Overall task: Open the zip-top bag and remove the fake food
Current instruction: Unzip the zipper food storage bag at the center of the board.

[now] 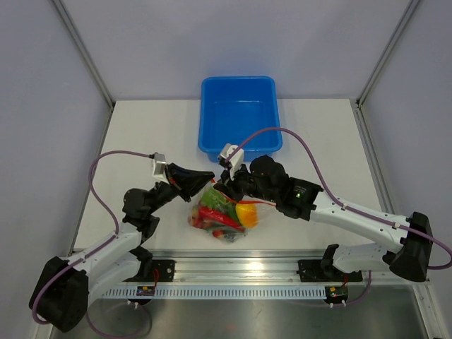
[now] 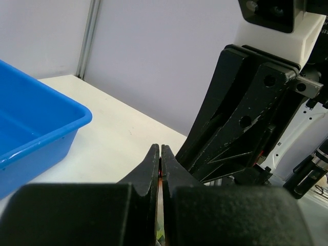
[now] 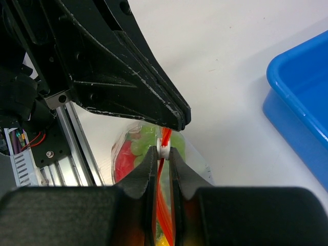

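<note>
Top external view shows the clear crinkly plastic zip-top bag (image 1: 220,220), filled with colourful plastic fake food (image 1: 246,213), near the front edge of the white worktop (image 1: 141,134). Both arms meet at its mouth. The left end effector (image 2: 160,149) is clamped shut on it, and the right end effector (image 3: 163,151) pinches the white slider on the thin orange-red zip strip (image 3: 165,215). A blue rectangular plastic tub (image 1: 238,80) sits beyond.

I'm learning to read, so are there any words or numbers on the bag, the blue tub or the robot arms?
Nothing here can be read.
zip-top bag: no print shows.
blue tub: plain, no label.
robot arms: no lettering shows.
small circuit boards on the front rail: markings too small to read.
</note>
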`<action>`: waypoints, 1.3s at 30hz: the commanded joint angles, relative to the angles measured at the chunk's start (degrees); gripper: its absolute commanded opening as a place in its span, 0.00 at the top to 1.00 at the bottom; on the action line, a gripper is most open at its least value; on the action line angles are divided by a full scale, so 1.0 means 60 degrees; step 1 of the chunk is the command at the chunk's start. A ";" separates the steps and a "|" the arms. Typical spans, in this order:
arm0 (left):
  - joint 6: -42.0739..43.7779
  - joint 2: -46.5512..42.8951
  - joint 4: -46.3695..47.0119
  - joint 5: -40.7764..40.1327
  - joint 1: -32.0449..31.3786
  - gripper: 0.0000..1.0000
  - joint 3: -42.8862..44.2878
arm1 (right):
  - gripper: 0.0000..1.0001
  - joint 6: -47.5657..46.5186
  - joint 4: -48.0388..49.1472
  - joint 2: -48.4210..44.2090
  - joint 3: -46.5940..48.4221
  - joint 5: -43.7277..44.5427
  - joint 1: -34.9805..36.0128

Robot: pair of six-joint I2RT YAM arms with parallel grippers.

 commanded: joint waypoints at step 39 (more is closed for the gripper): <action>0.0914 -0.3838 -0.6484 -0.7356 0.0040 1.00 0.0434 | 1.00 -0.0443 -0.5437 0.0222 0.2559 0.1193 0.0004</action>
